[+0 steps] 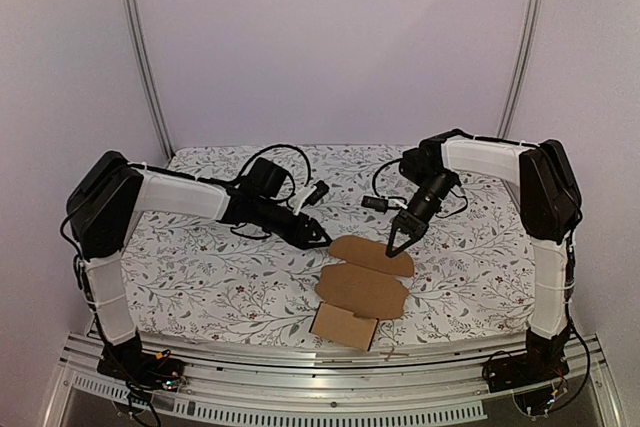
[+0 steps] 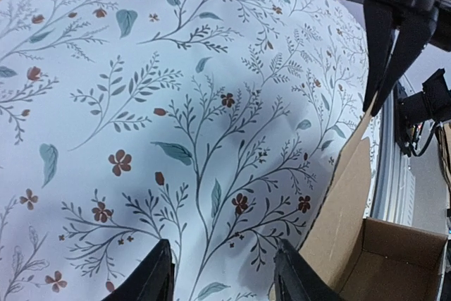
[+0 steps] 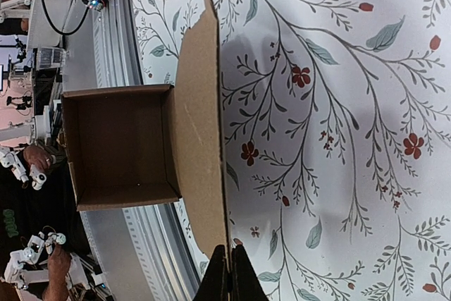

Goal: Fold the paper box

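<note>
1. No text, brand, number or sign can be read in any of the three views.
2. Green print on a black shirt (image 3: 10,220), at the right wrist view's left edge, is too blurred to read.

The top view looks down from above and behind the two arm bases (image 1: 130,357), which sit low in the frame, far enough off to take in the whole bench (image 1: 200,277); the left wrist view hangs close over the bench, facing the right hand (image 2: 377,96) at its upper right; the right wrist view looks down from near; all three share the paper box (image 1: 362,292), lower right in the left wrist view, left of centre in the right.
</note>
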You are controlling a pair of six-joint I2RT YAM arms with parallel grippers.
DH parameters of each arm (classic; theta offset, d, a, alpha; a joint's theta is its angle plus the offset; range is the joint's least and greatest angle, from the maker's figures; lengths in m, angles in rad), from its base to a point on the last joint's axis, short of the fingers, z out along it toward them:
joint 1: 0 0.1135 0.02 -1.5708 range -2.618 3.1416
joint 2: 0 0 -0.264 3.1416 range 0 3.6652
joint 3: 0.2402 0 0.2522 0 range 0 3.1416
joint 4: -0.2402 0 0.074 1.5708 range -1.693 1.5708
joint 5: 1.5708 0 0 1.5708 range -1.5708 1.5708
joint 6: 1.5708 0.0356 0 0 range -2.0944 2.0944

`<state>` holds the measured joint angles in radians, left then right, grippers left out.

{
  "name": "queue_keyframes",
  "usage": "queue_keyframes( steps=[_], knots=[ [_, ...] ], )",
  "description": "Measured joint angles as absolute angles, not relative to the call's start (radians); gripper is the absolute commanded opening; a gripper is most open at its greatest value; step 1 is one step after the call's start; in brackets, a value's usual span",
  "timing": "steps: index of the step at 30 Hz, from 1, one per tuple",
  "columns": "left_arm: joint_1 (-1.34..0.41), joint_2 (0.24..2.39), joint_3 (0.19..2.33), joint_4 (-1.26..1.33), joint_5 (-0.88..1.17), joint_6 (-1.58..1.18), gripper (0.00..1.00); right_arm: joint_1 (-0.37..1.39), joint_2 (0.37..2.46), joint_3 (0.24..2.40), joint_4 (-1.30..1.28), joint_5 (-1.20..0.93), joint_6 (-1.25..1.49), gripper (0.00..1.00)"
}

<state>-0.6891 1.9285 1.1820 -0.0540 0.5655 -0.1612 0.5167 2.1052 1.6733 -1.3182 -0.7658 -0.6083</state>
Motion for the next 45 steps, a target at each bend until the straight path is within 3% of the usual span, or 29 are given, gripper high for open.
queue_keyframes(
  steps=[22, 26, 40, 43, 45],
  knots=[
    [-0.757, 1.967, 1.216, 0.023, 0.834, -0.152, 0.48, 0.517, 2.105, 1.673, -1.339, -0.788, -0.628, 0.00],
    [-0.757, 2.011, 1.230, 0.052, 0.875, -0.164, 0.41, 0.517, 2.105, 1.673, -1.366, -0.809, -0.690, 0.00],
    [-0.777, 2.089, 1.262, 0.179, 1.008, -0.240, 0.00, 0.518, 2.105, 1.673, -1.387, -0.849, -0.797, 0.00],
    [-0.779, 2.097, 1.262, 0.205, 1.034, -0.260, 0.00, 0.518, 2.105, 1.673, -1.391, -0.842, -0.786, 0.01],
    [-0.779, 2.098, 1.260, 0.214, 1.040, -0.272, 0.00, 0.518, 2.105, 1.673, -1.391, -0.839, -0.767, 0.06]
  ],
)
